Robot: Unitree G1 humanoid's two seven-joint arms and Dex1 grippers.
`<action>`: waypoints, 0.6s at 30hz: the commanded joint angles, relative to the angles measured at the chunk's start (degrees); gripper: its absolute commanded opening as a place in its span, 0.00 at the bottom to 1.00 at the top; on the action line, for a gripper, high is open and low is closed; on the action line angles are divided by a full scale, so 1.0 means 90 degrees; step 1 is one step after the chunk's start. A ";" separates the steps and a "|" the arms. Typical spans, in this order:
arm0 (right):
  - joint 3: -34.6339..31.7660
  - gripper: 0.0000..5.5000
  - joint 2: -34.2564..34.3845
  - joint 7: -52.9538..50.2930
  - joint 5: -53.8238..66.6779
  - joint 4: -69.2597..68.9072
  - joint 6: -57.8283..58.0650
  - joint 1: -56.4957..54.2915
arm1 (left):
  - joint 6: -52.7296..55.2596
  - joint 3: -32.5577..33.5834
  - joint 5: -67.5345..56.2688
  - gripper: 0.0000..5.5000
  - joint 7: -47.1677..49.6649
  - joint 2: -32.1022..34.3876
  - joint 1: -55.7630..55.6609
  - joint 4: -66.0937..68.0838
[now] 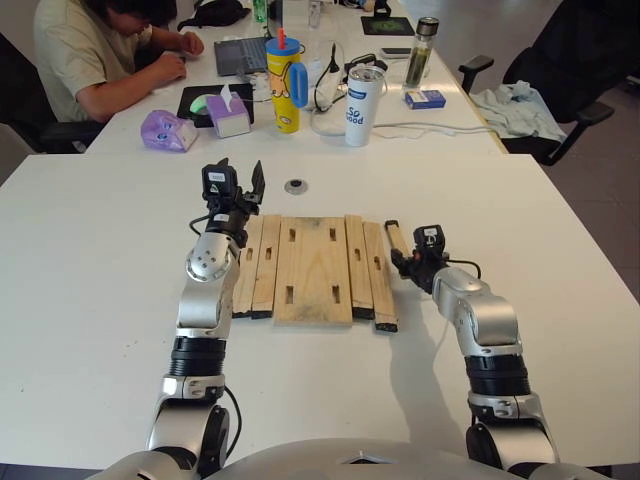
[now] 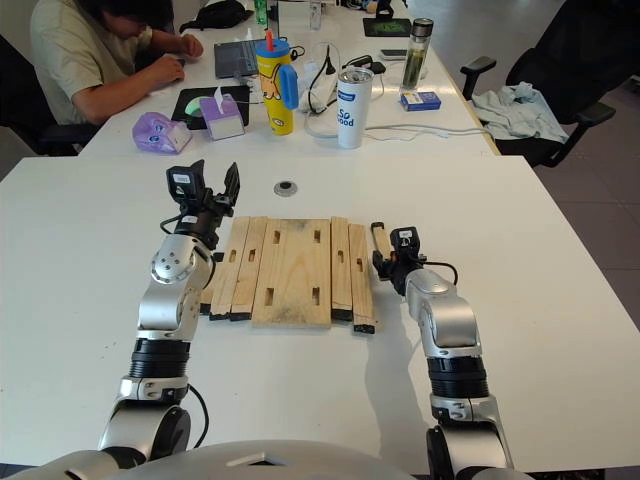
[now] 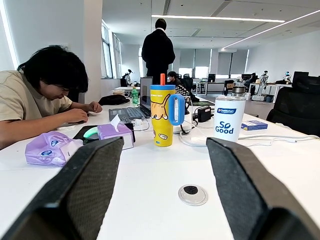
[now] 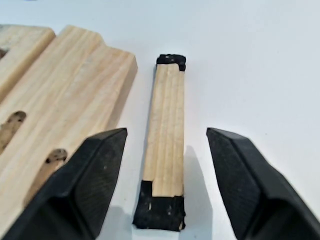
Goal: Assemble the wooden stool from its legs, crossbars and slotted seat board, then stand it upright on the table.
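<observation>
The slotted seat board (image 1: pixel 313 270) lies flat in the middle of the white table. Two slotted pieces (image 1: pixel 258 262) lie against its left side and two more (image 1: pixel 366 265) against its right. A short wooden bar with black ends (image 4: pixel 165 145) lies just right of those. My right gripper (image 4: pixel 166 132) is low over the table, open, with its fingers on either side of the bar's near end and not touching it. My left gripper (image 1: pixel 240 178) is open and empty, raised above the far left corner of the wooden pieces and pointing at the far desk.
A round metal grommet (image 1: pixel 295 186) is set in the table beyond the wood. On the adjoining far desk stand a yellow tumbler (image 1: pixel 284 85), a white tumbler (image 1: pixel 364 105) and tissue packs (image 1: pixel 168 131). Bare table lies to the left, right and front.
</observation>
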 commanded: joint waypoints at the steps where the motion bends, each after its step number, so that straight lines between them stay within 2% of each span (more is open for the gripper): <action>1: 0.0264 0.54 -0.0219 0.0220 -0.0229 0.0660 -0.0228 -0.0067 | 0.0009 0.0009 0.0000 0.56 0.0019 0.0006 -0.0081 0.0035; 5: 0.0355 0.54 -0.0267 0.0314 -0.0331 0.1125 -0.0496 0.0000 | 0.0000 0.0016 -0.0003 0.56 0.0013 0.0016 -0.0119 0.0060; 13: 0.0150 0.29 -0.0085 0.0484 -0.0047 0.1384 -0.0549 0.0140 | 0.0257 0.0181 -0.0298 0.56 -0.0024 -0.0061 -0.0151 0.0199; 15: -0.0025 0.24 -0.0013 0.0446 0.0016 0.1323 -0.1072 0.0106 | 0.0770 0.0354 -0.0990 0.56 -0.0492 -0.0126 -0.0281 0.0384; 18: 0.0095 0.24 -0.0040 0.0524 -0.0193 0.0838 -0.2796 0.0032 | 0.2004 0.0813 -0.2592 0.56 -0.1250 -0.0346 -0.0466 0.0473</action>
